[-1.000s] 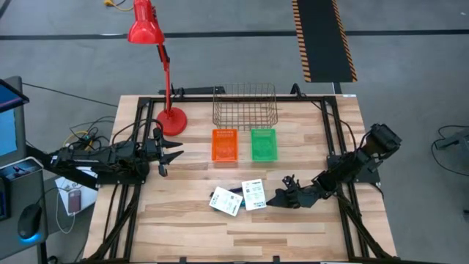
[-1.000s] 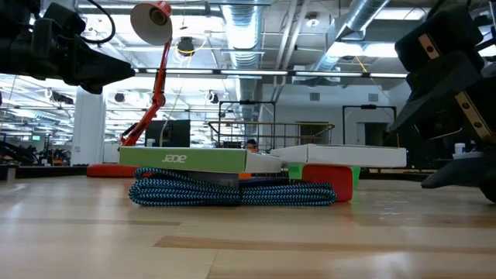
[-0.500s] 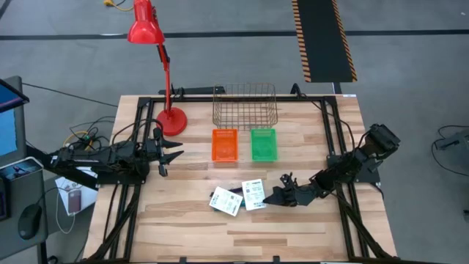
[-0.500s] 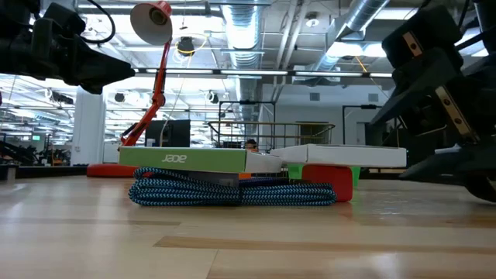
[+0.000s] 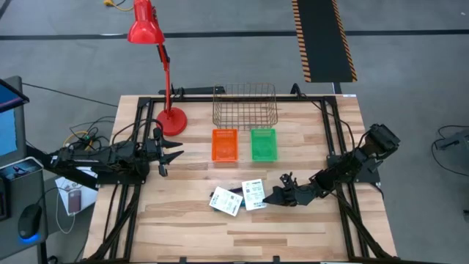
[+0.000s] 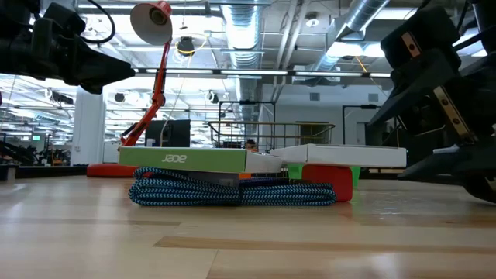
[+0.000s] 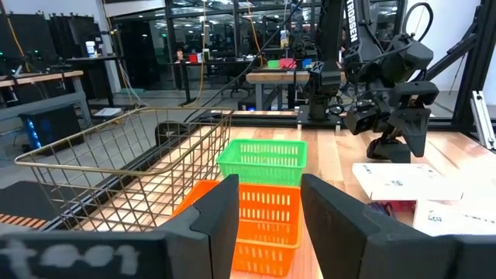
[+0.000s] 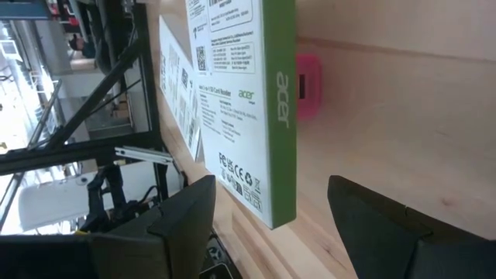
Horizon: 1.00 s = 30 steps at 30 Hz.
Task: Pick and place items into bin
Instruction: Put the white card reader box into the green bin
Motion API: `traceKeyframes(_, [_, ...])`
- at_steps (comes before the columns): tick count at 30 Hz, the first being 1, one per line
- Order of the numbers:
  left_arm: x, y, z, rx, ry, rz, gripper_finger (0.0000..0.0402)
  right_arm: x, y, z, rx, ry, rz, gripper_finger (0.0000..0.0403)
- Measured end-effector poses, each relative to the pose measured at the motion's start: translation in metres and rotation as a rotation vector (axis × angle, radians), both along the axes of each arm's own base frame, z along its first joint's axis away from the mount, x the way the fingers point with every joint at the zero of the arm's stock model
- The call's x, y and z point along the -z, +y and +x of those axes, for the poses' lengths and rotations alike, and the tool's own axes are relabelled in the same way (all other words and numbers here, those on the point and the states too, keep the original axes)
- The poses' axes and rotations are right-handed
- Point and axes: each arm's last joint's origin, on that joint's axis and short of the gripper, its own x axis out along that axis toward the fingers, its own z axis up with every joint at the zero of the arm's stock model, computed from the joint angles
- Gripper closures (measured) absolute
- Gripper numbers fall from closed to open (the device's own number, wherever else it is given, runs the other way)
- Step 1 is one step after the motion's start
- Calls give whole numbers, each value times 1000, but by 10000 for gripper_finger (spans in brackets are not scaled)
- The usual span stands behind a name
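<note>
two white boxes (image 5: 244, 196) lie just beside the right gripper (image 5: 272, 197), spread wide.

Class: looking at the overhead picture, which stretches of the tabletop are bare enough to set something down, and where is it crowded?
Bare: the near strip of table, and between left gripper and orange bin. Crowded: white boxes beside right gripper, and orange bin, green bin, wire basket.

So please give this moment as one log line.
right gripper: fingers open, beside white boxes | left gripper: open, waiting at left edge | orange bin, green bin: nothing visible inside
</note>
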Motion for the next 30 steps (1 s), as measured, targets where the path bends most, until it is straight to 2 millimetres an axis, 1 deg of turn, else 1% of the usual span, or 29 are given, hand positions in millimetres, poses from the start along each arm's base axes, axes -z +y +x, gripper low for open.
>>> traceKeyframes(10, [0,0,0,0,1,2,271,-4,4,6,-18,6,-24,158])
traceKeyframes(24, [0,0,0,0,0,2,271,-4,4,5,-32,15,-22,158])
traceKeyframes(30, [0,0,0,0,-1,-2,271,4,6,14,-34,21,-14,158])
